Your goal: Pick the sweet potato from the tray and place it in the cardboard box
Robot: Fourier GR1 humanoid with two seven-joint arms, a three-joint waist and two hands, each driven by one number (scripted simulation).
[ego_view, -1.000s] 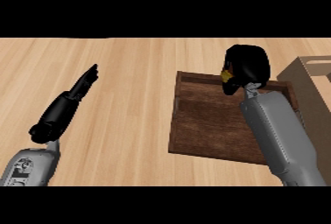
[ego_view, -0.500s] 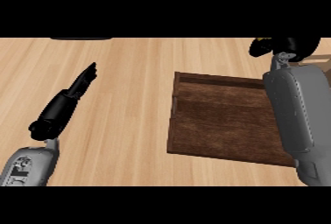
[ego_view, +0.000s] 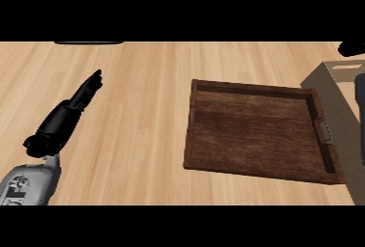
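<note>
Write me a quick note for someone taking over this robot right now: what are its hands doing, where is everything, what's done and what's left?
Left hand: open, fingers straight, resting over the counter at the view's left, holding nothing.
Right hand: only a dark sliver shows at the upper right edge, above the cardboard box; its fingers cannot be judged.
Wooden tray: nothing lies in it.
Sweet potato: not visible anywhere.
Done: potato is off the tray.
Left: confirm it ends up in the box; that cannot be seen here.

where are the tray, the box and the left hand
tray (ego_view: pixel 257 132), head view, bare floor
box (ego_view: pixel 329 82), head view, left wall
left hand (ego_view: pixel 85 91), head view, straight fingers
</note>
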